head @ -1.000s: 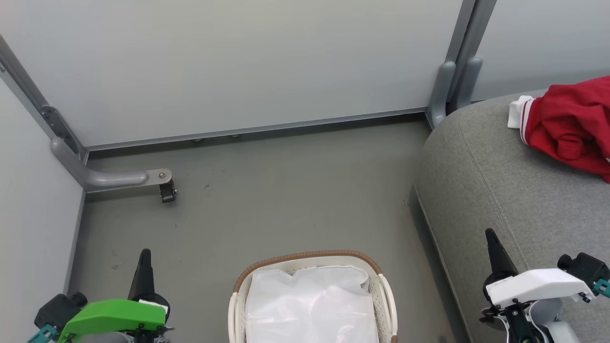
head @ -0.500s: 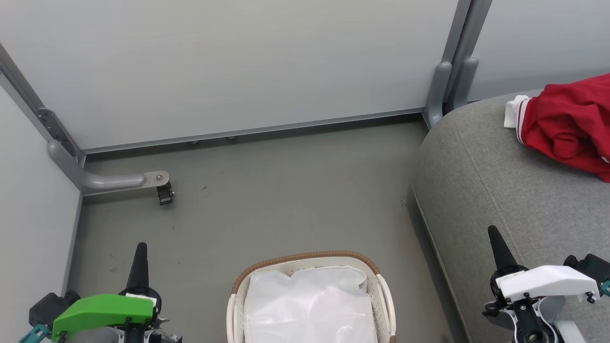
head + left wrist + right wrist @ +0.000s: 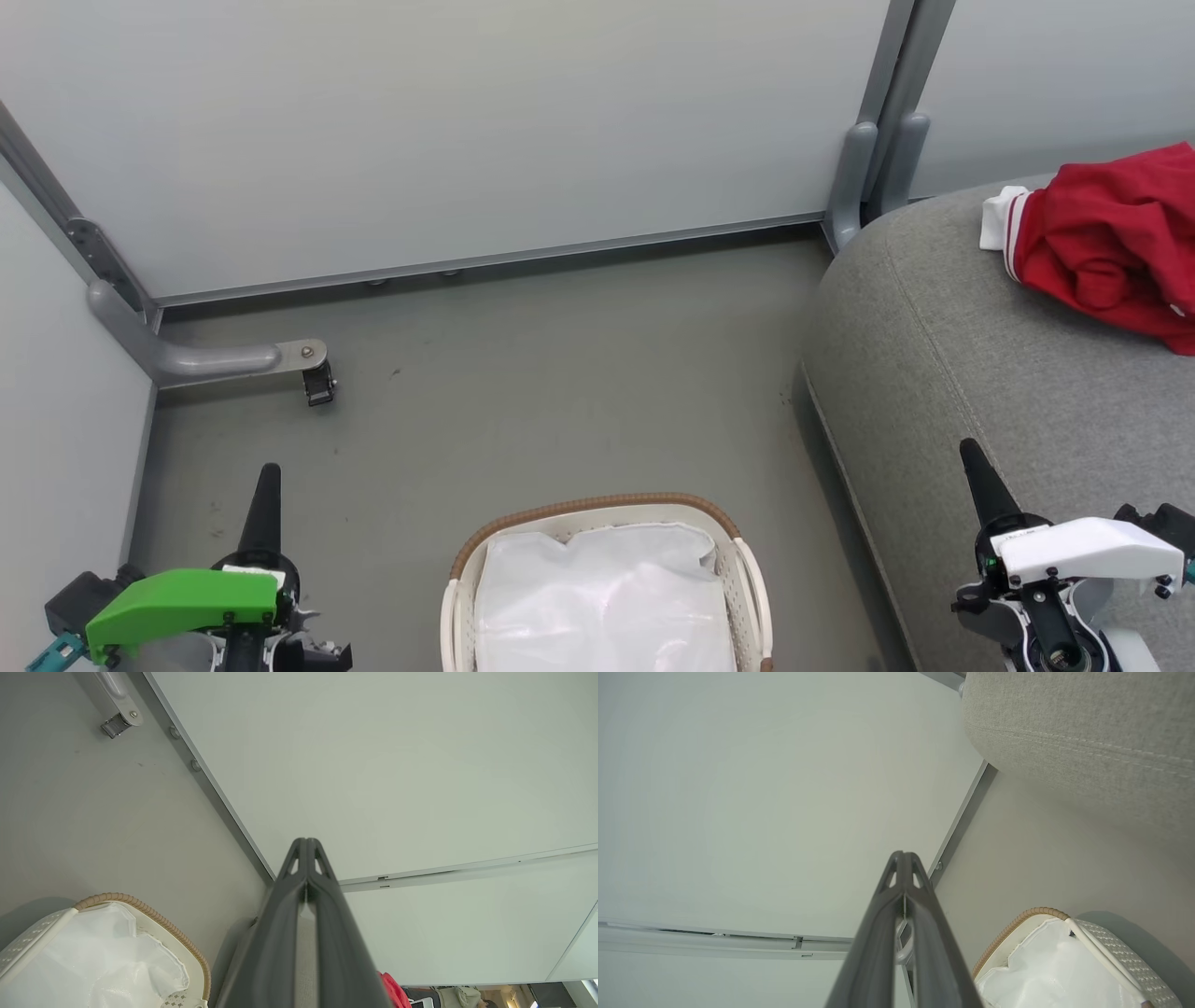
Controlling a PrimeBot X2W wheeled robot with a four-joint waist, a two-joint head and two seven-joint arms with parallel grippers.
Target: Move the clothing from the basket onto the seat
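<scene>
Left end effector (image 3: 266, 485), right end effector (image 3: 977, 465): fingers together, empty. Clothing (image 3: 1102, 238) on seat (image 3: 971, 373); liner (image 3: 597, 597) in basket (image 3: 560, 511). Risk: a blind grab snags liner.

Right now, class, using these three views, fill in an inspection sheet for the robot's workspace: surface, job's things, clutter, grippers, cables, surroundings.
Surface: grey floor, bare apart from faint marks.
Job's things: red clothing with a white striped cuff lies heaped on the seat. The basket stands on the floor with its white liner showing and no red fabric seen inside.
Clutter: nothing seen.
Grippers: left gripper and right gripper are both shut, holding nothing, apart from basket and clothing.
Cables: nothing seen loose on floor or seat.
Surroundings: pale wall panels; a grey metal foot bracket at the left.
</scene>
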